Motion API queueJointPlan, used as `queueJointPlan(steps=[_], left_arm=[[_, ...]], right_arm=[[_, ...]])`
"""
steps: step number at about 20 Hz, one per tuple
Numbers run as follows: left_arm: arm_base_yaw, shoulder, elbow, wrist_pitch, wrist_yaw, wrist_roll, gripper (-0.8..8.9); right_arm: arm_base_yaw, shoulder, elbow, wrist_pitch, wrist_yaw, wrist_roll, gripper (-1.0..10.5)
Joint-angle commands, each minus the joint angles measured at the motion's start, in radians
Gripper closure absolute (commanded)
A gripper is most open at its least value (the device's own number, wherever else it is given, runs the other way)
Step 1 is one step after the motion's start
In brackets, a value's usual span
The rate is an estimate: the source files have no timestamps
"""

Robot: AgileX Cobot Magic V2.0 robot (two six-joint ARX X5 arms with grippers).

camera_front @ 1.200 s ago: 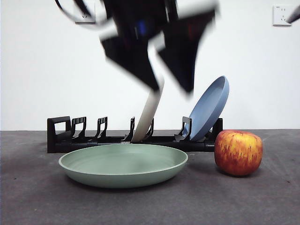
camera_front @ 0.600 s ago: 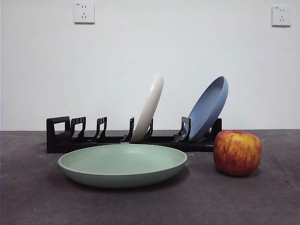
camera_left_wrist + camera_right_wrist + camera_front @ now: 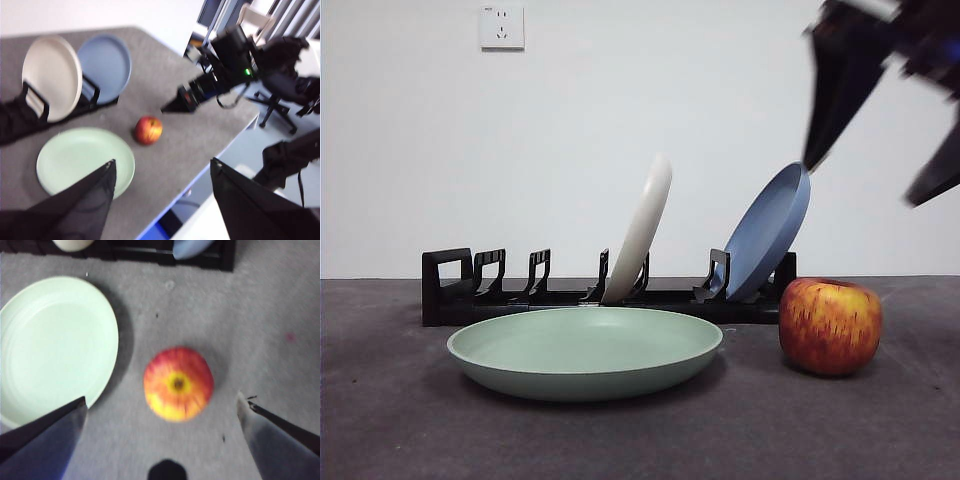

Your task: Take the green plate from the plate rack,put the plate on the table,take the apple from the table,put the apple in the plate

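Observation:
The green plate (image 3: 585, 350) lies flat on the table (image 3: 400, 430), in front of the plate rack (image 3: 460, 290). The apple (image 3: 830, 325) stands on the table to the plate's right, apart from it. My right gripper (image 3: 863, 183) is open, blurred, high at the upper right above the apple. In the right wrist view the apple (image 3: 178, 383) lies between the wide-open jaws of the right gripper (image 3: 161, 397), with the green plate (image 3: 52, 347) beside it. My left gripper (image 3: 163, 161) is open and empty, high above the green plate (image 3: 85, 160) and the apple (image 3: 148, 130).
A cream-white plate (image 3: 640, 235) and a blue plate (image 3: 768, 230) lean in the rack's slots behind the green plate. The table's front edge (image 3: 200, 175) shows in the left wrist view, with the right arm (image 3: 220, 75) reaching over the table.
The dark gripper above the rack's middle rose out of the front view. A gripper has now come in at the upper right, above the apple. Plate and apple have not moved.

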Motion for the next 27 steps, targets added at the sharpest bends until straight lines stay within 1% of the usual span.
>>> queueJointPlan(steps=[1,8,12,13,14,16,19,21,23,25,27], left_arm=[[0.000,-0.002,-0.002,-0.038,0.001,-0.031,4.99],[0.000,-0.002,-0.002,-0.053,-0.003,-0.032,4.99],[0.000,-0.002,-0.002,-0.053,-0.003,-0.032,4.99],[0.000,-0.002,-0.002,-0.053,-0.003,-0.032,4.99],[0.000,-0.002,-0.002,-0.053,-0.003,-0.032,4.99],[0.000,-0.002,-0.002,-0.052,-0.004,-0.032,4.99],[0.000,-0.002,-0.002,-0.053,-0.004,-0.032,4.99],[0.000,-0.001,-0.002,-0.055,-0.004,-0.031,5.00],[0.000,0.000,-0.002,-0.082,-0.018,-0.031,5.00],[0.000,0.004,-0.002,-0.156,-0.090,-0.033,5.00],[0.000,0.006,-0.002,-0.262,-0.188,-0.067,4.99]], right_arm=[[0.002,0.098,0.022,0.033,0.004,0.011,4.4],[0.007,0.322,0.078,0.060,0.023,0.010,4.4],[0.016,0.384,0.077,0.030,0.021,0.011,4.5],[0.020,0.389,0.077,0.023,0.024,0.011,5.0],[0.023,0.389,0.077,0.018,0.024,0.011,6.4],[0.041,0.382,0.079,0.027,0.025,-0.002,9.6],[0.081,0.355,0.116,0.011,0.022,-0.006,9.6],[0.121,0.338,0.179,-0.019,-0.030,0.001,9.6],[0.175,0.328,0.259,-0.033,-0.132,0.008,9.6],[0.238,0.328,0.332,-0.019,-0.209,0.030,9.6],[0.311,0.330,0.389,0.024,-0.205,0.030,9.6]])
